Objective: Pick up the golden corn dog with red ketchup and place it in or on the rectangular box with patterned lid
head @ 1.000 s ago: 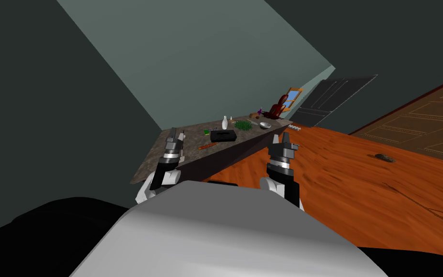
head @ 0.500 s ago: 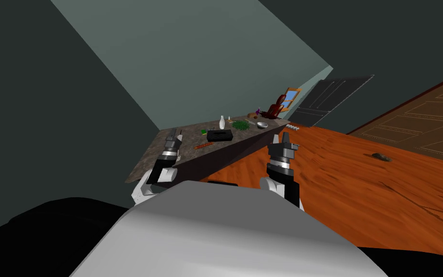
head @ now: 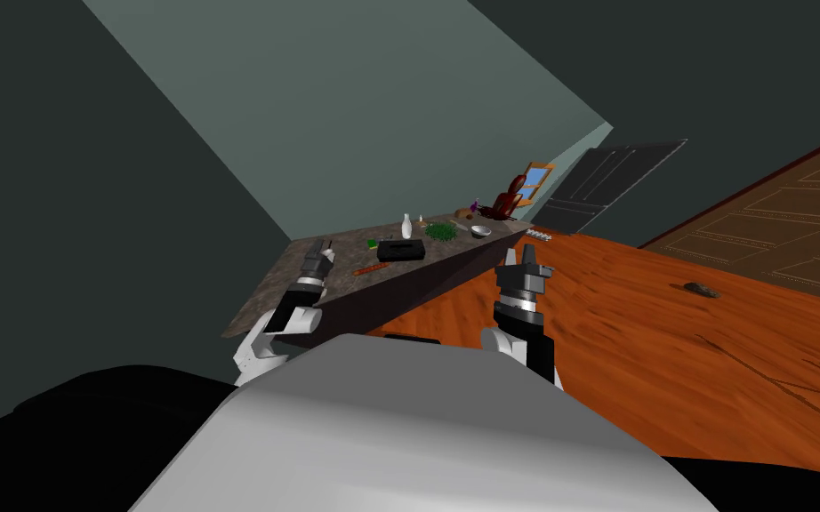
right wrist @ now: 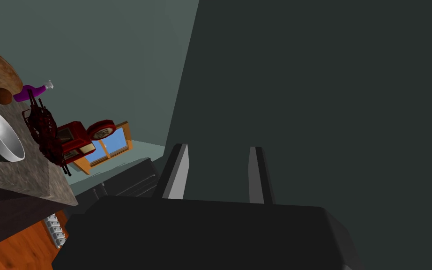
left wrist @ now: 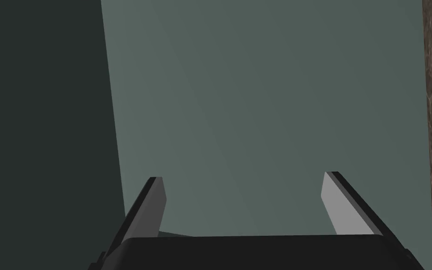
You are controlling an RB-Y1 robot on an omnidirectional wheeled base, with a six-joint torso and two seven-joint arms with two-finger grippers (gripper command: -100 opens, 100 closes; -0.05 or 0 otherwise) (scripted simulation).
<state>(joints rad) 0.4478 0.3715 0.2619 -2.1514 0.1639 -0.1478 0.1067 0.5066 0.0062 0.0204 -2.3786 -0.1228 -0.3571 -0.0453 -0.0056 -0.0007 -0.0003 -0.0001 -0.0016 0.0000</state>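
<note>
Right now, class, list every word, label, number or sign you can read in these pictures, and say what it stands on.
None can be read. The dark box, white bottle and purple bottle on the counter show no legible lettering; any marks are too small to tell.

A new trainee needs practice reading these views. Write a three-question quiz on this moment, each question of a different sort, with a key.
1. True or false: the corn dog already lies on the black box.
2. The left end effector is: A) open and empty; B) shut on the corn dog; C) shut with nothing in it.
3. Which end effector is over the countertop, left or right?
Key: 1. False: it lies on the countertop, apart from the box. 2. A. 3. Left; the right end effector is beyond the counter's front edge.
</note>
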